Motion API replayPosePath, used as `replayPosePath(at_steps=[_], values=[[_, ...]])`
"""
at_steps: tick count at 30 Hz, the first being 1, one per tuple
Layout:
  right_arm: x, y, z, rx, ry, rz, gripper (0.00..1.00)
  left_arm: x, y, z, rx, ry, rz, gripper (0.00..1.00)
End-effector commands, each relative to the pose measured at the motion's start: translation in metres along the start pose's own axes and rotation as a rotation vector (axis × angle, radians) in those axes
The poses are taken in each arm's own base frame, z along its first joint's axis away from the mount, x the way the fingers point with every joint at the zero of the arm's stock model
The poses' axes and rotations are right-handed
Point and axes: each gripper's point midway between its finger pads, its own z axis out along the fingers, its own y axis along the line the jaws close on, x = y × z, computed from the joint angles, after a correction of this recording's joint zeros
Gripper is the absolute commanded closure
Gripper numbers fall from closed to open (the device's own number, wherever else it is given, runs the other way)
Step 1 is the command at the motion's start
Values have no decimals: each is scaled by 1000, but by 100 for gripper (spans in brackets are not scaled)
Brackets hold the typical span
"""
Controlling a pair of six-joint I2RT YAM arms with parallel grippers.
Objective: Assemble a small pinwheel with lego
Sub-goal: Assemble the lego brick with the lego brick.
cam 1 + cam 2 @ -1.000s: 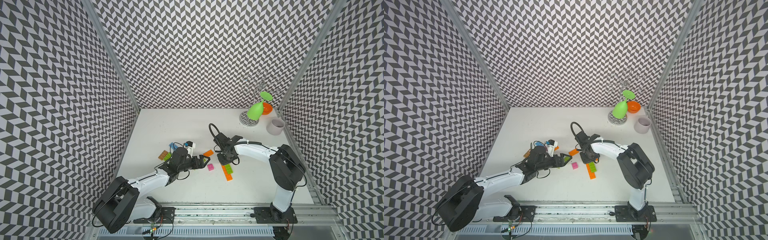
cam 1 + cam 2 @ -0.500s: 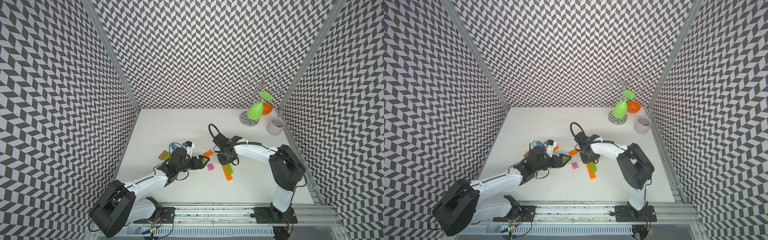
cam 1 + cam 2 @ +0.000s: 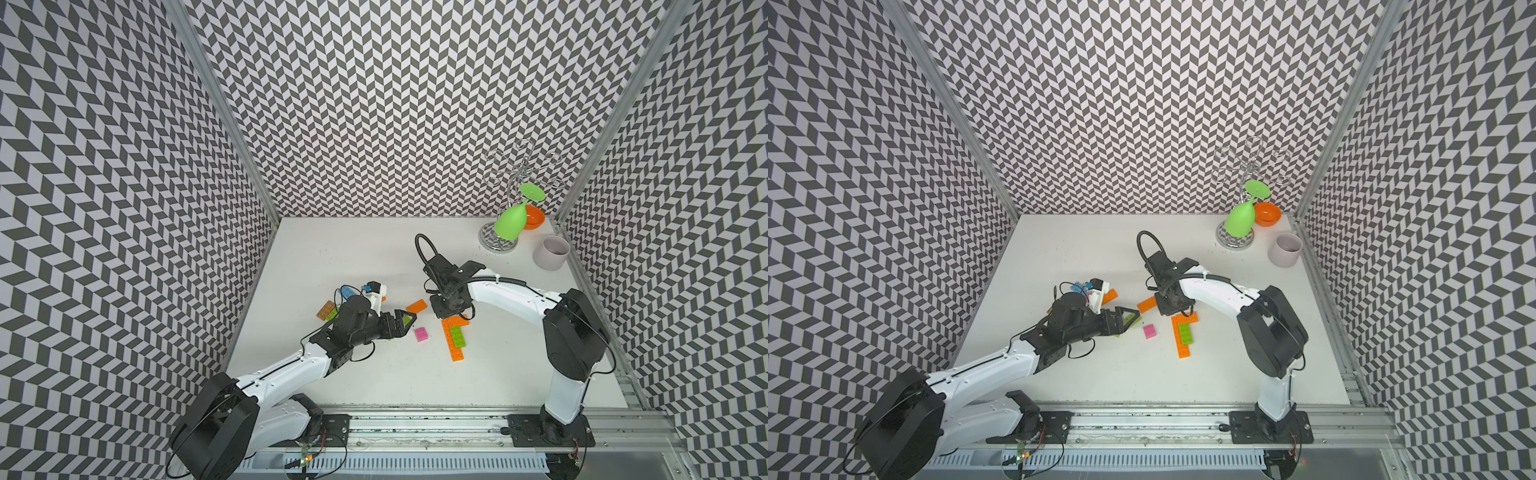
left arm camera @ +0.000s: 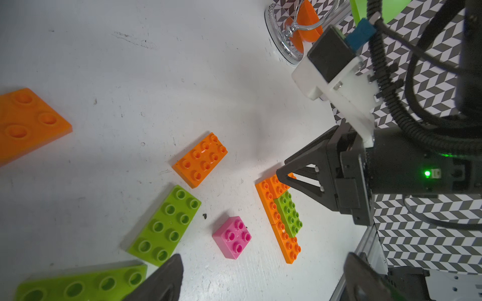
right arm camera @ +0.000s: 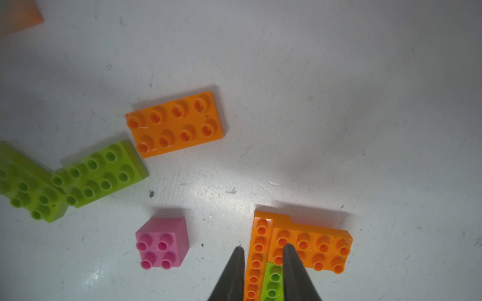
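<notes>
Orange plastic forms the base of the assembly: a long strip (image 3: 455, 353) lies flat near the middle of the white table (image 3: 374, 249), running near to far. An orange brick (image 5: 313, 247) is pressed crosswise onto its far end and juts right. A lime brick (image 4: 289, 216) is seated lengthwise just nearer, touching the orange one. The right gripper (image 5: 263, 258) points down at that far end. Its jaws stand a little apart, one tip off the strip's left edge and the other over the orange brick's studs, with nothing clamped between them. In the left wrist view a green light (image 4: 427, 173) glows on its body, and a mark beside it is too small to read. A pink brick (image 3: 421, 334) sits just left of the strip, apart from it. A loose orange brick (image 3: 416, 306) lies flat a little farther, just left of the right gripper. The left gripper (image 3: 407, 324) hovers left of the pink brick, jaws spread wide and empty, over two loose lime bricks (image 5: 100, 173) that lie flat and touch each other. Farther left, beside the left wrist, lie a brownish brick (image 3: 326, 309) and a blue brick (image 3: 1077, 287), both partly hidden by the arm. In the far right corner a wire rack (image 3: 521, 166) carries an upturned lime goblet (image 3: 510, 224), with an orange bowl (image 3: 535, 217) behind it and a grey cup (image 3: 552, 252) to its right.
</notes>
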Motion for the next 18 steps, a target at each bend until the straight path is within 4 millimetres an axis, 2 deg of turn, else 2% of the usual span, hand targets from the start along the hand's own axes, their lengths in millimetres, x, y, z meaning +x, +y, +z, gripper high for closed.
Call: replayPosePath(at_steps=[1,4,8,14,18], values=[[-10,3,-20,-34,-72,-4,71,-5,4,-6,-18,-21,5,5],[-13,16,-27,-93,-114,-34,71,-9,10,-12,-18,-37,-18,5],[-15,53,-32,-168,-168,-135,71,-19,20,-24,0,-73,-66,5],[-14,105,-24,-190,-181,-345,74,-27,38,-44,-2,-135,-129,5],[-16,120,-12,-146,-169,-414,77,-28,50,-57,9,-180,-184,5]])
